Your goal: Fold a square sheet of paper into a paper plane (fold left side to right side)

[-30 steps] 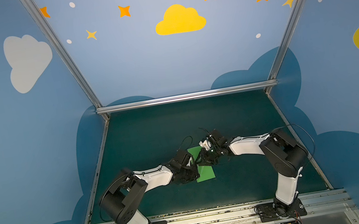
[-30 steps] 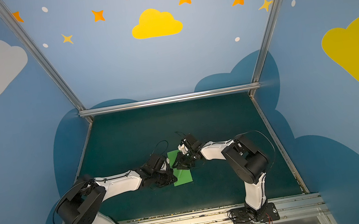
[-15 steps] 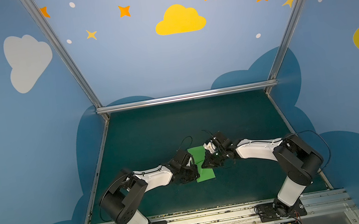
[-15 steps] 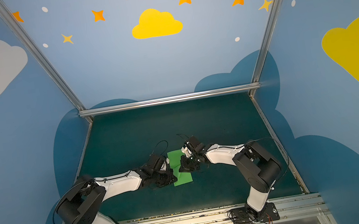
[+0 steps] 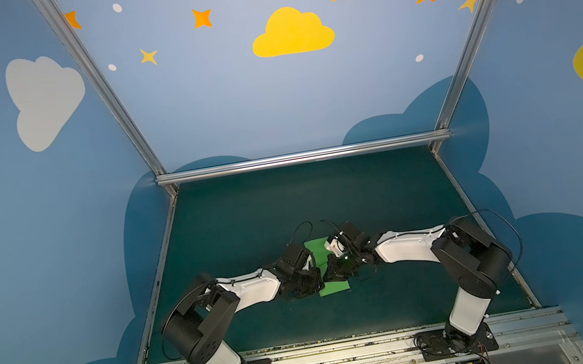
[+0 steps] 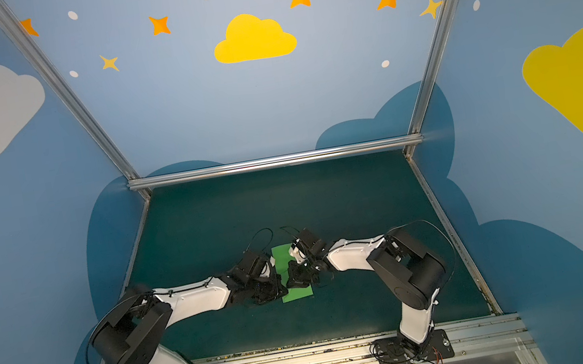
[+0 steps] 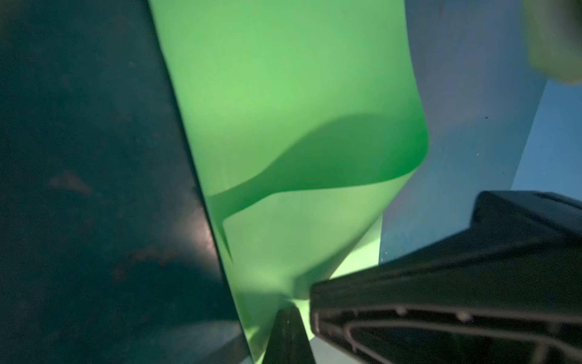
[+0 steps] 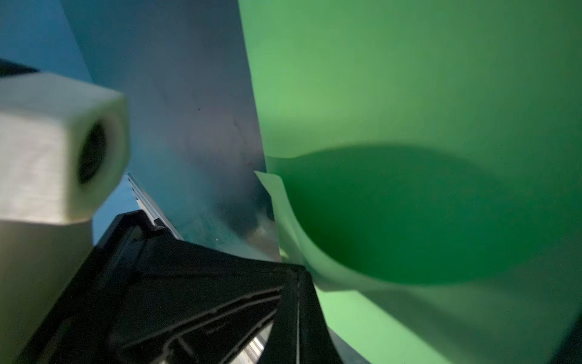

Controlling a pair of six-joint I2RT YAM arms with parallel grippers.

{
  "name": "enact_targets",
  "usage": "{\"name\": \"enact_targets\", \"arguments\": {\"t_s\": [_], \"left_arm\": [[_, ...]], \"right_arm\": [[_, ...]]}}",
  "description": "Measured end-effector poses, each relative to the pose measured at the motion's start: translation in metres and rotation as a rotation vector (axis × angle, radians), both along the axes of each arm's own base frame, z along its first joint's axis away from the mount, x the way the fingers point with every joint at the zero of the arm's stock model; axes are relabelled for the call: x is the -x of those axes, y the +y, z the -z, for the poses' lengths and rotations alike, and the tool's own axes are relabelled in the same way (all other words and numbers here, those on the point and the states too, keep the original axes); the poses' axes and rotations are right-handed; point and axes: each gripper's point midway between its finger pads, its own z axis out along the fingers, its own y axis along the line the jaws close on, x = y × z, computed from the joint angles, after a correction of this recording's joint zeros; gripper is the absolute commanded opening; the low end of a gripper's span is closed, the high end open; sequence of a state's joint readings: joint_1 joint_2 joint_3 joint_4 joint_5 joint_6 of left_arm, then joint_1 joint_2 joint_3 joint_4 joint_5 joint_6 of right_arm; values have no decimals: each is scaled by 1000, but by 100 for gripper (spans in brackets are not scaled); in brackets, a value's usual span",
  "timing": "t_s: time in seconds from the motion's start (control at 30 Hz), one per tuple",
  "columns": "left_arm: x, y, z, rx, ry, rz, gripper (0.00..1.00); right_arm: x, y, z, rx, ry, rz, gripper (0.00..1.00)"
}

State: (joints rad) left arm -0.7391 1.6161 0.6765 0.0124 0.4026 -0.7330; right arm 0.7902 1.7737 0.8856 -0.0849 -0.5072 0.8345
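A bright green thin sheet of paper (image 5: 334,289) lies on the dark teal-green table mat (image 5: 286,208), near the middle of it and somewhat toward the arm bases; in both top views it shows as a narrow rectangle, long side running away from the bases. The two black grippers meet over its middle, so only its far end and its near end are visible there.

The left gripper (image 5: 313,276) reaches in from the left and the right gripper (image 5: 332,270) from the right; their tips stand just beside each other above the paper, almost touching.

In the left wrist view the sheet of paper (image 7: 283,94) has an upper layer that rises off the lower one in a soft curve, with a dark shadow under it; this layer narrows down to the left gripper (image 7: 294,304), whose fingers (image 7: 409,315) are pressed together with their tips pressing down on the paper.

In the right wrist view the same lifted layer of the sheet of paper (image 8: 409,94) bends down to the tip of the right gripper (image 8: 304,275); its jaws are together too, and they appear to press on the paper from above, though the contact itself is blurred.
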Motion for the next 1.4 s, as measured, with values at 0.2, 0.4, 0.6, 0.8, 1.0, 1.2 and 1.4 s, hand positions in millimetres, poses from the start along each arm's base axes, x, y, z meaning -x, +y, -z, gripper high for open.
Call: {"name": "enact_targets", "arguments": {"t_s": [0.2,0.4,0.6,0.8,1.0,1.2,1.4], "left_arm": [[0,0,0,3,3,3,4],[0,0,0,6,5,3,4],[-1,1,0,6,3,5,4],[-1,1,0,5,-2,9,4],[-1,1,0,6,-3,9,4],[-2,1,0,6,-3,9,4],[-2,1,0,6,-3,9,4]], "right_arm": [[-7,-3,9,7,2,18,0],[-14,-10,11,-21,4,38,0],[-23,-21,12,-58,9,68,0],[-44,-42,13,-75,11,131,0],[-69,-64,13,-81,17,202,0],[-88,-90,10,-39,-10,272,0],[-73,-93,-7,17,-42,257,0]]}}
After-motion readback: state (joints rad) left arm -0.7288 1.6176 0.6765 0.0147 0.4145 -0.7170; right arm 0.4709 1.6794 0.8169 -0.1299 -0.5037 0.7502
